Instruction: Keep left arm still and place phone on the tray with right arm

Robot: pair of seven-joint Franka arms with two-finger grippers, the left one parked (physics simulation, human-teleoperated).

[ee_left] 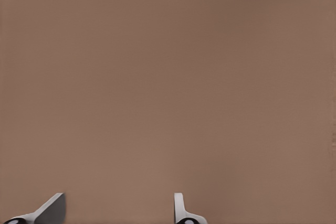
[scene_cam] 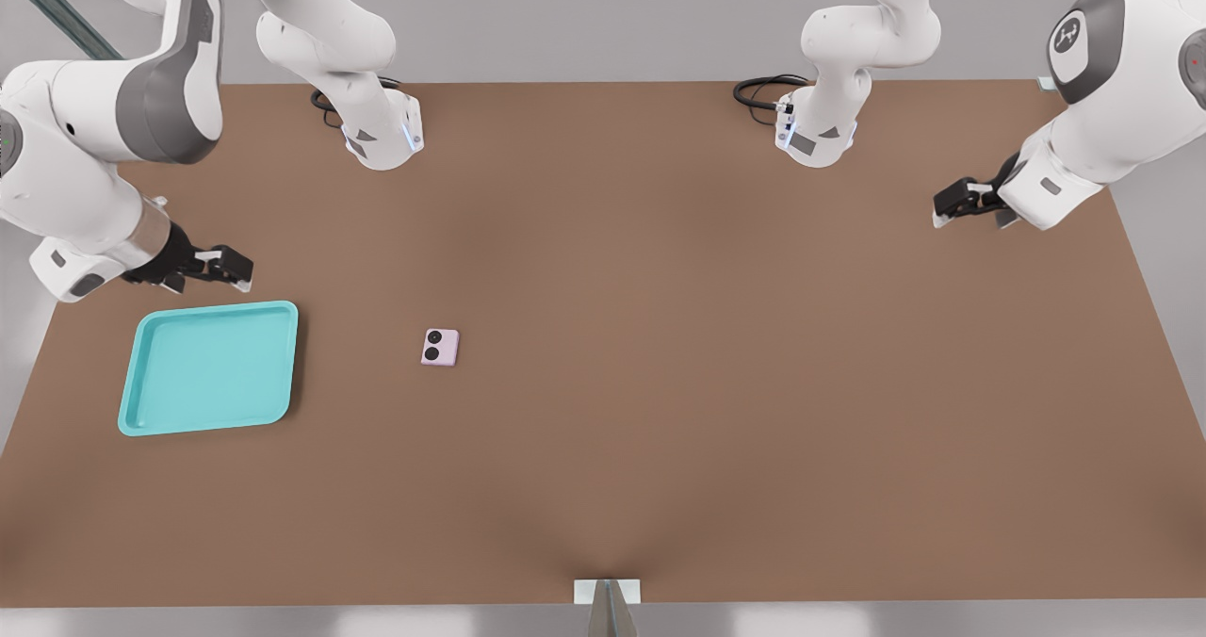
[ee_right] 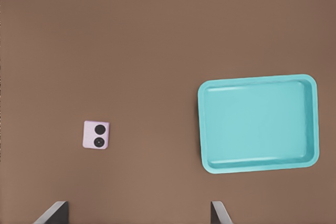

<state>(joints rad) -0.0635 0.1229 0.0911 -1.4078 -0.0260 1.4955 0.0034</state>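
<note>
The phone [scene_cam: 440,347] is a small pink-lilac slab lying flat on the brown table, its two black lenses facing up. The turquoise tray [scene_cam: 209,367] sits empty to the phone's left in the front view, a short gap between them. The right arm's gripper [scene_cam: 240,274] hovers just beyond the tray's far edge, open and holding nothing. In the right wrist view the gripper [ee_right: 136,216] shows only two spread fingertips [ee_right: 52,213] at the frame's edge. The phone [ee_right: 96,135] and tray [ee_right: 257,124] lie well apart in that view.
Two arm bases [scene_cam: 382,138] [scene_cam: 815,133] with black cables stand at the table's far edge. The parked arm's gripper [scene_cam: 961,202] hangs at the front view's right. A small white bracket [scene_cam: 608,592] sits at the near edge. Bare brown table [scene_cam: 707,335] stretches between.
</note>
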